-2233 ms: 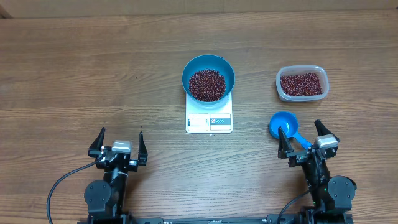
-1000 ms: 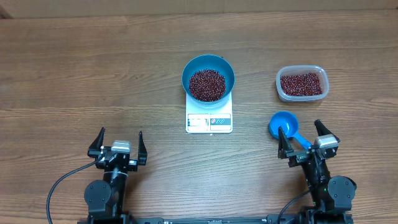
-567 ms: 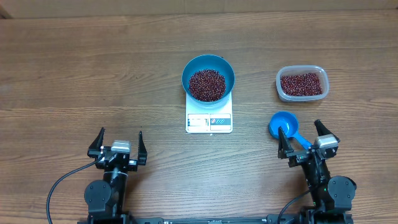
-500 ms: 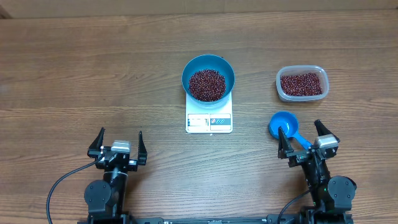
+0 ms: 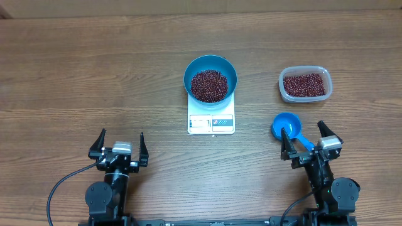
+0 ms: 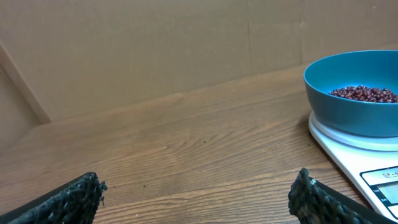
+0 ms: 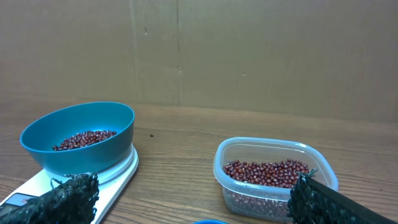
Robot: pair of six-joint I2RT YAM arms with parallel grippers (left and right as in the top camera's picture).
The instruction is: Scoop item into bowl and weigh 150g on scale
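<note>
overhanging scale [image 5: 211, 123] edges: the bowl [image 5: 210, 61]

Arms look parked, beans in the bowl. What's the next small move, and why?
Probably lower the open right gripper onto the handle of the scoop and close, if more is needed: it lies free just ahead. The bowl on the scale holds beans, but the display is unreadable, so the target may already be met.

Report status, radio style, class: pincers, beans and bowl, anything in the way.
Open and empty: left pincer, right pincer. Loaded: beans in bowl on scale. Idle: scoop beside right pincer; nothing blocking.
</note>
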